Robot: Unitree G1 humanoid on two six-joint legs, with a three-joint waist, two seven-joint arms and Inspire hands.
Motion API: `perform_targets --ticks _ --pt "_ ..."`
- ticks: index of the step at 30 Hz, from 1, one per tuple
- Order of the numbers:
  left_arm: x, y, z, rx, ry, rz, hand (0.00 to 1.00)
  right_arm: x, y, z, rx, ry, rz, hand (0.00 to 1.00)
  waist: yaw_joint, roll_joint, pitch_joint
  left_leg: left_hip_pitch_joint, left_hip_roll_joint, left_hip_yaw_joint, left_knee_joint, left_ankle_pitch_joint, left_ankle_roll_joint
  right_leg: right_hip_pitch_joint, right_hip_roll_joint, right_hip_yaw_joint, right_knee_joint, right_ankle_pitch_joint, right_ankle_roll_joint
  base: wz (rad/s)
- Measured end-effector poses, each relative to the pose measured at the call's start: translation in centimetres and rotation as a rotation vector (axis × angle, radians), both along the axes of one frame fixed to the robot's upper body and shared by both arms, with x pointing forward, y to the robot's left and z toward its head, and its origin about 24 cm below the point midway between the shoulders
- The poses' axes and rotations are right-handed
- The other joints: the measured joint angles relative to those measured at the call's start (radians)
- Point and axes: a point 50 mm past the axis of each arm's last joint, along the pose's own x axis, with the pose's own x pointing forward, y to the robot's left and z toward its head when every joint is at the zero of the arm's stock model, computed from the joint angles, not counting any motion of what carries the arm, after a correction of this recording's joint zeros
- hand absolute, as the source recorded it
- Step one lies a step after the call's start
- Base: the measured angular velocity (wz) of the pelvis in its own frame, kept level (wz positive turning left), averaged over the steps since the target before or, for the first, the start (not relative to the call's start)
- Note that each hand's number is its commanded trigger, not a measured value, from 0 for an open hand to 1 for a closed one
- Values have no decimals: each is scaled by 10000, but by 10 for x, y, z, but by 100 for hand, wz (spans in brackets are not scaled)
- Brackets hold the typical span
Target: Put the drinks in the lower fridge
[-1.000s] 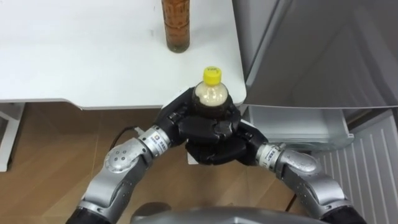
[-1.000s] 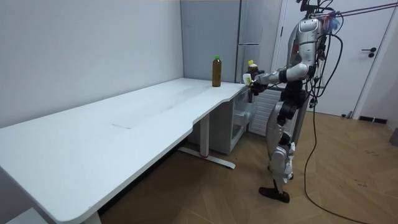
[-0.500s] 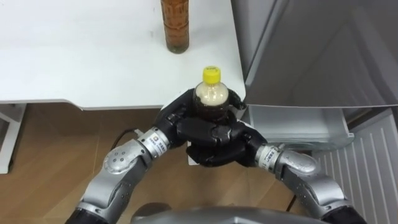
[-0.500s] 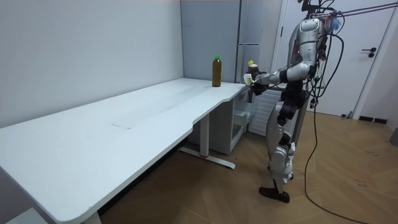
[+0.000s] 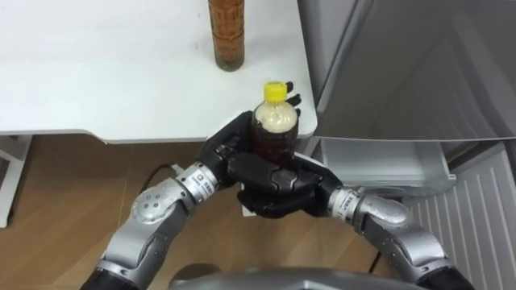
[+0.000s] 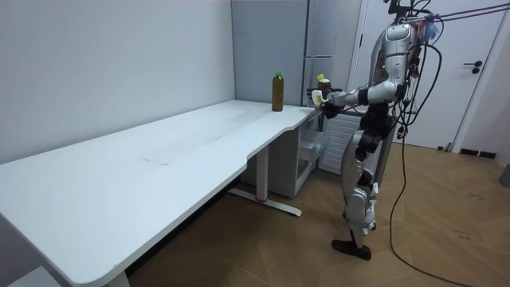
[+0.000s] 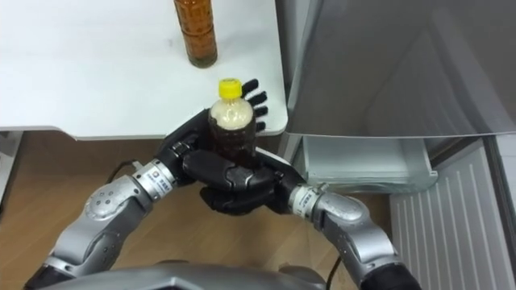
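left hand (image 5: 228, 149) opens, right hand (image 5: 278, 189) clasps bottle (image 5: 274, 129); room view shows other bottle (image 6: 277, 92) green-capped.

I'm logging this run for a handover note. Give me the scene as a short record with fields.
held item: dark drink bottle with yellow cap, upright, above the table's corner
left hand: letting go of the bottle from its left side
right hand: clasped round the bottle's lower part
left on table: amber drink bottle, standing on the white table
fridge: tall grey fridge, to the robot's right, next to the table
robot position: standing at the table's end beside the fridge
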Motion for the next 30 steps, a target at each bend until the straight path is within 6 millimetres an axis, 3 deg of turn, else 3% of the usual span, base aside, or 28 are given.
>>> perform_targets --ticks 12,21,28,30 --pt "13 -3 33 -426 -1432 -98 0 4 1 11 1524 -223 189 100 -213 239 -43 -193 20 -40 228 -2 -1 -144 -7 -77 28 7 -11 1" --pt "19 0 75 -1668 -2910 168 0 2 4 15 2313 -272 493 100 -260 247 -42 -108 32 -20 211 -21 0 -38 3 -35 44 19 -30 -1" --pt "20 0 123 -3499 -4665 -107 0 -5 1 11 2184 -16 625 100 -120 360 -16 -94 30 -129 245 -64 8 3 -1 -65 44 18 -29 0" --pt "18 1 129 -3808 -4862 -226 0 -9 -1 8 2006 158 683 100 -26 429 -24 -78 25 -141 231 -64 8 3 -7 -90 42 19 -29 0"
